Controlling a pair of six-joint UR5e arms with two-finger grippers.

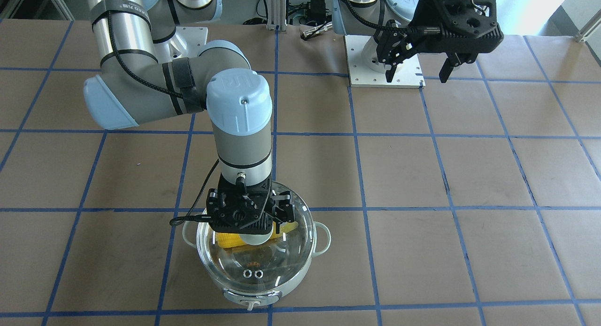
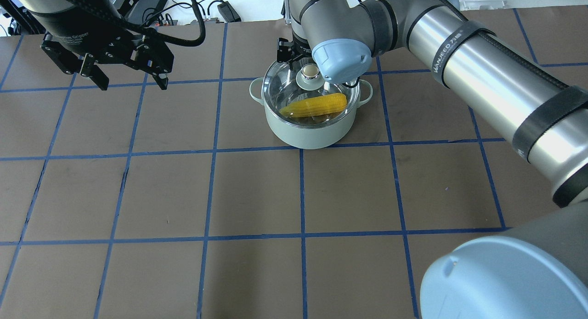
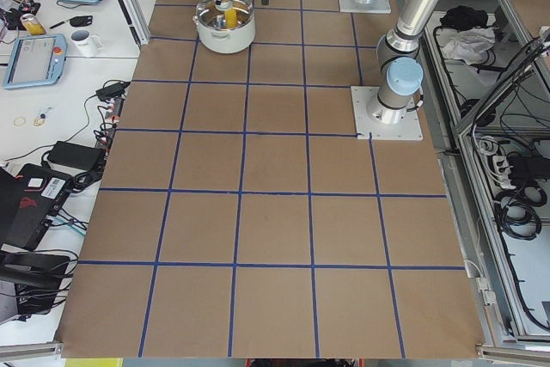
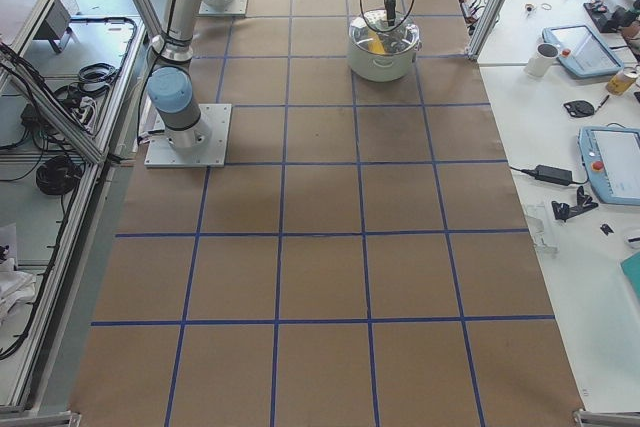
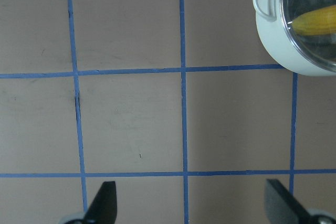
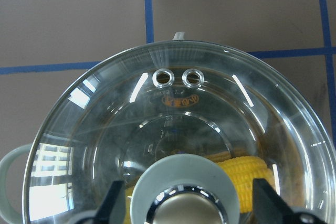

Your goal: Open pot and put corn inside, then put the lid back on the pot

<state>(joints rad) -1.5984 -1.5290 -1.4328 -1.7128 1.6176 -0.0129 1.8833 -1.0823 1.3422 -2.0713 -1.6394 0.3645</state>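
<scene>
Over on the left, the left gripper hangs above the table, well apart from the pot, its two fingers spread wide with nothing between them. Its own wrist camera confirms it: only brown surface and blue grid lines show between the two dark fingertips.

Moving to the middle, here's the pot, pale mint green, standing upright beside a crossing of the blue lines, a loop handle out on each side. And inside it lies the corn, bright yellow, resting across the steel interior with its tapered tip toward the left. The lid sits on the rim, clear glass (you can read the corn straight through it), with two metal-ringed vent holes on the side away from the robot.

Now the right side: the right arm reaches in long across the table, and the right gripper is directly over the lid's knob. Its fingers stand parted, one on either side of the knob's pale green base, not touching it.
</scene>
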